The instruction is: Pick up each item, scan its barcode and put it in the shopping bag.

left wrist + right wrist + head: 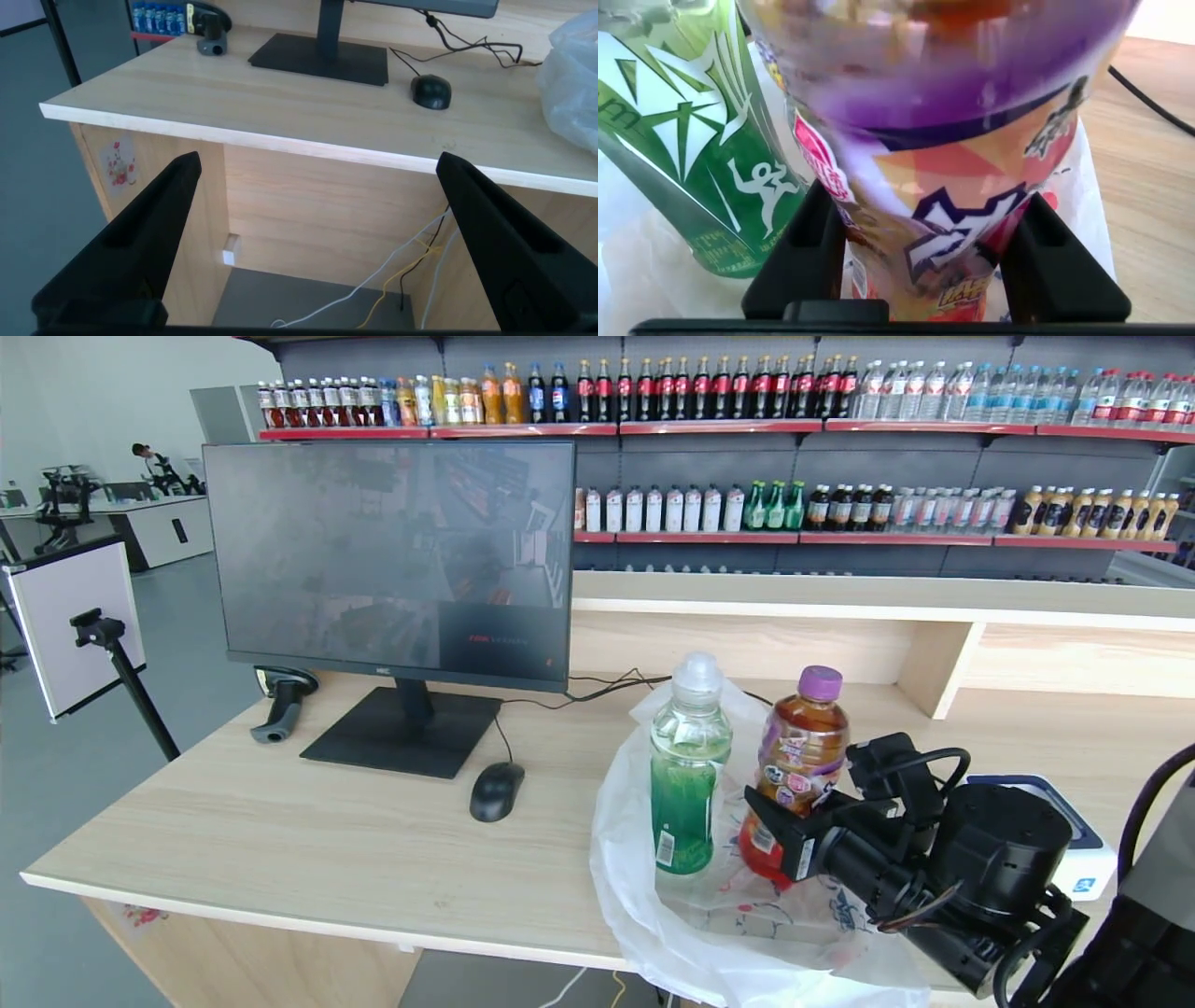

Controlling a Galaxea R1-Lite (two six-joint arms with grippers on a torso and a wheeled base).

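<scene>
On the table [327, 840], over at the robot's right, the purple-capped bottle [805, 747] stands on the spread white shopping bag [624, 821]. The right gripper [777, 829] has it, fingers [808, 257] clamped on either side of its lower body. The green bottle [689, 775] is upright just beside it. Low before the table's front edge, the left gripper [318, 243] hangs empty, fingers wide apart.

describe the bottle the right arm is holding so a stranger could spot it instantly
On the wooden counter, right of the monitor, a white plastic bag lies spread with two bottles standing on it. Yours is the right-hand bottle, between the right arm's jaws: amber drink and purple cap, whereas the green bottle beside it has a pale cap.
</scene>
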